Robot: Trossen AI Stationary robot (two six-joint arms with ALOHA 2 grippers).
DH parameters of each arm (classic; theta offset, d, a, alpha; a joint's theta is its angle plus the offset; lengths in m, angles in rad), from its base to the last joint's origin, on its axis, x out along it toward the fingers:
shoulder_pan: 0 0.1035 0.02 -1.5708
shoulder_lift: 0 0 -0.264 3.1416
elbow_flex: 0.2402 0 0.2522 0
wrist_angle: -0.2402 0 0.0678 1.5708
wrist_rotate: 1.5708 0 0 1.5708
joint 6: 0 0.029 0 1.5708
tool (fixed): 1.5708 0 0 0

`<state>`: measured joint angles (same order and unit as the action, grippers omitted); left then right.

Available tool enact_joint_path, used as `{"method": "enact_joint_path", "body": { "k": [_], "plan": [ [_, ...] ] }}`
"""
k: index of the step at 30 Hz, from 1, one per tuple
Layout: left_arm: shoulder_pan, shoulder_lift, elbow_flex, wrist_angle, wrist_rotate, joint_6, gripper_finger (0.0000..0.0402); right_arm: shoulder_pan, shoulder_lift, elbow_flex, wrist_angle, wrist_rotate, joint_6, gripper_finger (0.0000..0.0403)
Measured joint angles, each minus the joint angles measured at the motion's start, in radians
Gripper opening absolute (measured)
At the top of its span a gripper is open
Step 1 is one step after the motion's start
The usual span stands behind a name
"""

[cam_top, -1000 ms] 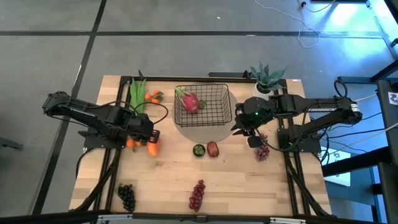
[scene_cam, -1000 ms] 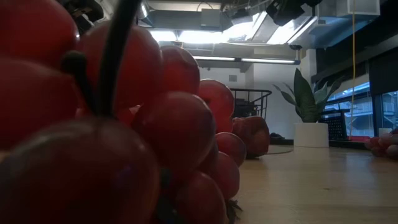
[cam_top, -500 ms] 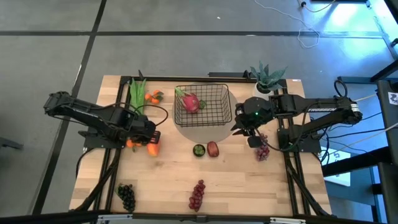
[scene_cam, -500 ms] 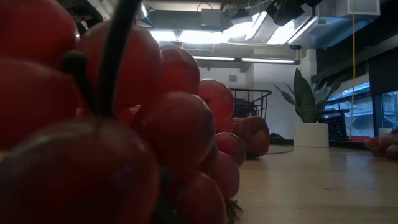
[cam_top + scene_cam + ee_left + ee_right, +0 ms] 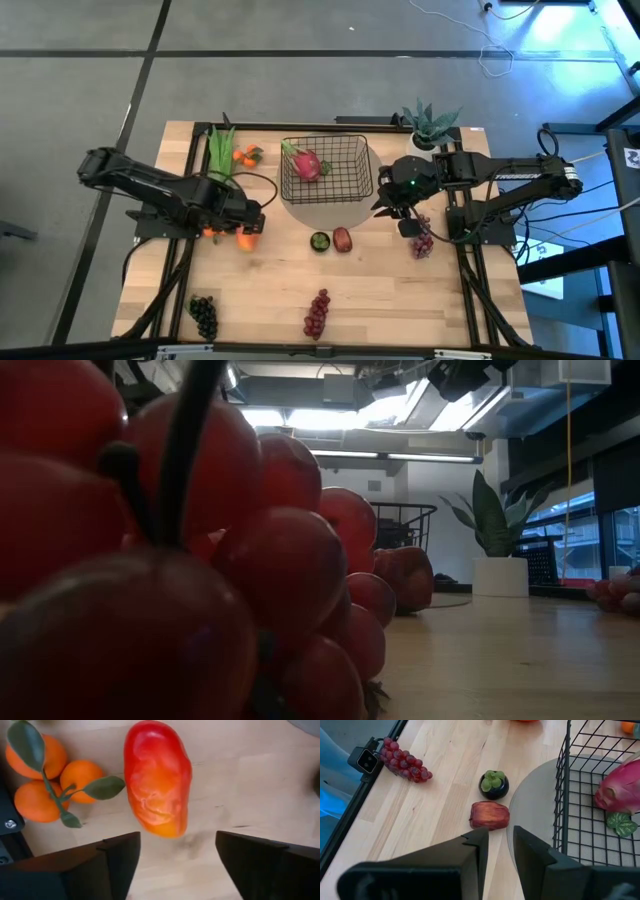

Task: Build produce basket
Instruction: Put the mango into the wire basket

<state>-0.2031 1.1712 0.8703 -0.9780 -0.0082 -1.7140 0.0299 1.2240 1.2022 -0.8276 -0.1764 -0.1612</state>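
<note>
- We see the left claw (image 5: 250, 222) low over the left part of the table (image 5: 270, 290), its fingers (image 5: 110, 862) spread apart with nothing between them.
- The red-orange mango (image 5: 157, 777) lies on the wood just ahead of those fingers, clear of both, and a cluster of small oranges (image 5: 47, 780) with green leaves sits just beside it.
- We find the basket (image 5: 327, 170) at the back middle of the table, standing partly on a round grey mat (image 5: 325, 212), with the pink dragon fruit (image 5: 306, 163) inside it.
- The right claw (image 5: 390, 212) hovers near the basket's right side; its fingers (image 5: 532, 852) stand close together with a narrow gap, holding nothing we can see.
- In front of the mat lie a dark round fruit with a green top (image 5: 494, 785) and a red fruit (image 5: 490, 815), just beside each other.
- A long green leafy stalk (image 5: 219, 152) lies at the back left.
- A red grape bunch (image 5: 318, 312) rests at the front edge, a dark grape bunch (image 5: 204, 316) at the front left, and another reddish bunch (image 5: 423, 242) below the right arm.
- A potted spiky plant (image 5: 430, 125) stands at the back right corner.
</note>
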Motion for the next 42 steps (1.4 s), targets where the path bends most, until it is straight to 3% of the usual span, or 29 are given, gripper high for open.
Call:
{"method": "enact_joint_path", "body": {
  "k": [10,27,42],
  "plan": [
    [0.000,0.099,0.000,-0.008,-0.027,-0.005,0.0312,0.000,0.000,0.000,0.000,0.000,0.000,0.0081],
    [-0.006,0.219,-0.005,0.028,-0.084,-0.004,0.0314,0.000,0.000,0.000,0.003,0.000,0.000,0.0081],
    [-0.016,0.219,-0.148,0.241,-0.077,-0.004,0.0314,0.000,0.000,0.000,0.008,0.000,0.000,0.0081]
  ]
}}
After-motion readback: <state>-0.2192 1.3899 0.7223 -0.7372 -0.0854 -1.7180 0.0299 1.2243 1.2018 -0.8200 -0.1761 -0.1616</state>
